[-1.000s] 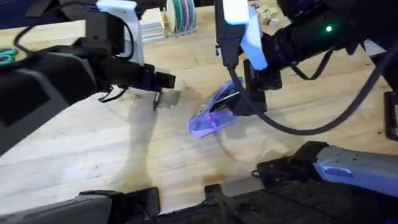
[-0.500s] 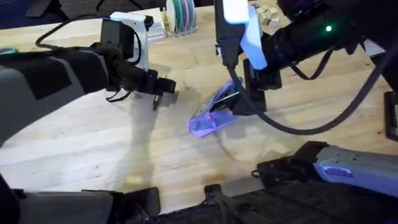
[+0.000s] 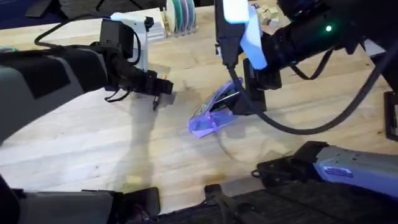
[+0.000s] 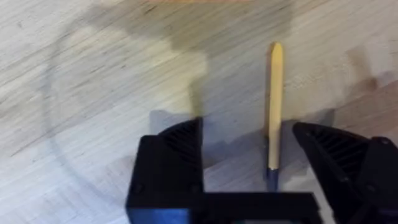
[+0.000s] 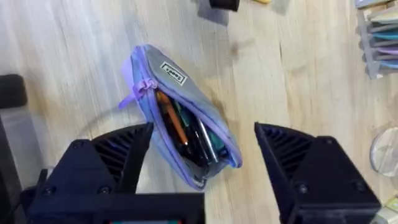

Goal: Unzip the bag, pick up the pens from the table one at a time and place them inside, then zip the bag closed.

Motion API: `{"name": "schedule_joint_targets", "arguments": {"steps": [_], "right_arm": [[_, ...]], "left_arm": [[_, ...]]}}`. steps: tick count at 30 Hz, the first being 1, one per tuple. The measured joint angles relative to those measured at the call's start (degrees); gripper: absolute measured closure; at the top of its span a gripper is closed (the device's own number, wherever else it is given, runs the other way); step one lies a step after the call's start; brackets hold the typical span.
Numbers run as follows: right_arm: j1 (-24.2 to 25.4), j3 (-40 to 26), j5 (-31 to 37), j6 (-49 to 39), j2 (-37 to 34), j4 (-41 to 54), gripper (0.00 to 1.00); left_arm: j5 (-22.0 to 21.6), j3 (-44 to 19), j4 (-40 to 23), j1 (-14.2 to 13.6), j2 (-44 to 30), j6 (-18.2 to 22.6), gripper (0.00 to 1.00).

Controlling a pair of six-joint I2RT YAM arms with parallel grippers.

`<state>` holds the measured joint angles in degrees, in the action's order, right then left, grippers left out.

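Straddling the pen right now: left gripper sits low over the table, fingers spread wide, nothing pinched. In the left wrist view the pen lies flat on the wood with its long axis pointing straight out from the palm, parallel to the fingers, so the closing direction is across the barrel, which is what we want. Catch: it's off-centre, just beside one finger and well apart from the other. Dark tip end is nearest the palm; the yellow end points away. My read is that closing will sweep it sideways first, unless the gripper recentres.

Bag lies on the table toward the right arm from the pen, unzipped, mouth open, with several pens already inside per the right wrist view. Right gripper hovers above it, fingers spread on either side, not touching it. Left arm is clearly the nearer one for this pick.
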<state>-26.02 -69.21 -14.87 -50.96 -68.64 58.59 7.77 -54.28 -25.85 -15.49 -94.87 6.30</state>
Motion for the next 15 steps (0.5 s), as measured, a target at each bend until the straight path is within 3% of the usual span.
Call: {"name": "schedule_joint_targets", "arguments": {"steps": [2,6,9,15], "right_arm": [[0.00,0.00,0.00,0.00,0.00,-0.02,0.004],[0.00,0.00,-0.02,0.00,0.00,-0.03,0.004],[0.00,0.00,-0.02,0.00,0.00,-0.04,0.004],[0.00,0.00,-0.01,0.00,0.00,-0.04,0.004]], "left_arm": [[-0.40,0.00,-0.31,0.11,0.00,0.65,0.283],[-0.70,0.00,-0.57,0.15,0.00,1.30,0.685],[0.02,0.00,-0.72,0.13,0.00,1.11,0.911],[0.34,0.00,-0.50,0.02,0.00,1.25,0.954]]}}
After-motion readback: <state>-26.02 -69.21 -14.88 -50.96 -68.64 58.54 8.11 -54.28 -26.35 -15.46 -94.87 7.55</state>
